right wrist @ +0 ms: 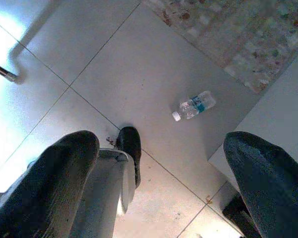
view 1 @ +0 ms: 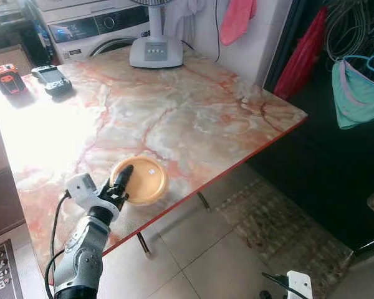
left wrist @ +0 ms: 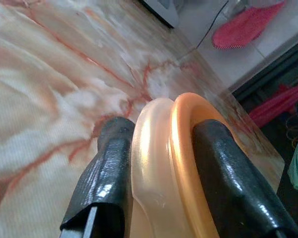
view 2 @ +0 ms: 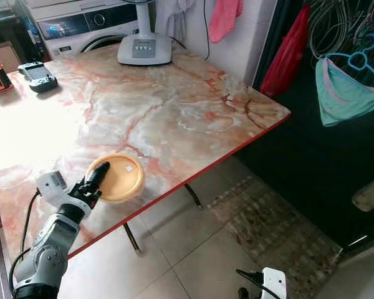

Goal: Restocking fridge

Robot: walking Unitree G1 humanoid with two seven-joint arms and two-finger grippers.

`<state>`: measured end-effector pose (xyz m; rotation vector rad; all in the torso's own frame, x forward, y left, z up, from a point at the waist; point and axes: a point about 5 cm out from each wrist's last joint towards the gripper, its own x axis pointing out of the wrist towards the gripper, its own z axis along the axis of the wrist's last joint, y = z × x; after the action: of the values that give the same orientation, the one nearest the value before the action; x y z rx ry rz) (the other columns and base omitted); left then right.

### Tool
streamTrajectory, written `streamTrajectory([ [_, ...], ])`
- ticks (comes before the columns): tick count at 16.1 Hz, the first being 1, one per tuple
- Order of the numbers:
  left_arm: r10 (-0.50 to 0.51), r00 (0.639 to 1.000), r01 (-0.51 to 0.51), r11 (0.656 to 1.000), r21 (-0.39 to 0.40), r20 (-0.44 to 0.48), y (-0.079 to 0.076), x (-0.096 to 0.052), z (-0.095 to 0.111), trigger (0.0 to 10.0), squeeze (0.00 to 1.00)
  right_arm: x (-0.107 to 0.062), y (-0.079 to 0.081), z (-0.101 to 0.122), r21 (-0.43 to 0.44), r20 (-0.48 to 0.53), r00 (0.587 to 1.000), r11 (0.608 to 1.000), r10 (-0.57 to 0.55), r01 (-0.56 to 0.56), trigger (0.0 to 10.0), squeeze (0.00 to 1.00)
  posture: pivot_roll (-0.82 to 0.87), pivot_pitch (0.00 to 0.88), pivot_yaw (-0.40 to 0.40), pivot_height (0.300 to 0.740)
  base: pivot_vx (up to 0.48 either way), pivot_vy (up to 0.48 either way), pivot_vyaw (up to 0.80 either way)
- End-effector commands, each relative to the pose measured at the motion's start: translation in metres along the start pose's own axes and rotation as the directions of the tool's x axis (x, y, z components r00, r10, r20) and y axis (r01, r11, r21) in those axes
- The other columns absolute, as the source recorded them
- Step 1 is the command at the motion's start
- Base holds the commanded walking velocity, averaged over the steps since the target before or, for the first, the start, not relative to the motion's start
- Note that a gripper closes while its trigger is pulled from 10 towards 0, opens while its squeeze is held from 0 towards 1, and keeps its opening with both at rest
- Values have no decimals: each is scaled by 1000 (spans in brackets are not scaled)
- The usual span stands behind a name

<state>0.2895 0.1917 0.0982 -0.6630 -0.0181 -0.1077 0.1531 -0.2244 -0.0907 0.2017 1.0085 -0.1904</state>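
Logging largest first: marble table, then round orange-lidded container near its front edge; I cannot see its contents. My left gripper is clamped on its rim, one finger either side. I judge it light, stiff, slick plastic; the rim grip suits. Right gripper, fingers apart, hangs over floor and a water bottle.
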Motion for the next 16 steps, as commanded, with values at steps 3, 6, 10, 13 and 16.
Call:
streamTrajectory([
  [3,-4,998,5,1000,-18,70,-6,5,13,0,0,-1,-3,-4,-3,-15,1000,1000,-4,4,10000,0,108,61,-41,740,0,0,0],
  [6,-85,988,93,994,-62,125,-28,8,22,0,0,-1,-3,-5,-1,-16,1000,1000,-5,5,10000,0,107,44,-35,740,0,0,0],
  [10,-311,941,329,932,-152,132,-72,7,33,10000,0,-1,-4,-6,-2,-20,1000,1000,-9,9,10000,0,116,31,-33,740,0,0,0],
  [13,-512,858,506,836,-214,29,-97,-4,23,10000,0,-1,-3,-5,5,-15,1000,1000,-9,9,10000,0,113,45,-32,740,0,0,0],
  [16,-546,836,529,829,-181,-62,-102,-10,11,10000,0,-1,-2,-5,13,-13,1000,1000,-10,10,10000,0,112,51,-27,740,0,0,0],
])
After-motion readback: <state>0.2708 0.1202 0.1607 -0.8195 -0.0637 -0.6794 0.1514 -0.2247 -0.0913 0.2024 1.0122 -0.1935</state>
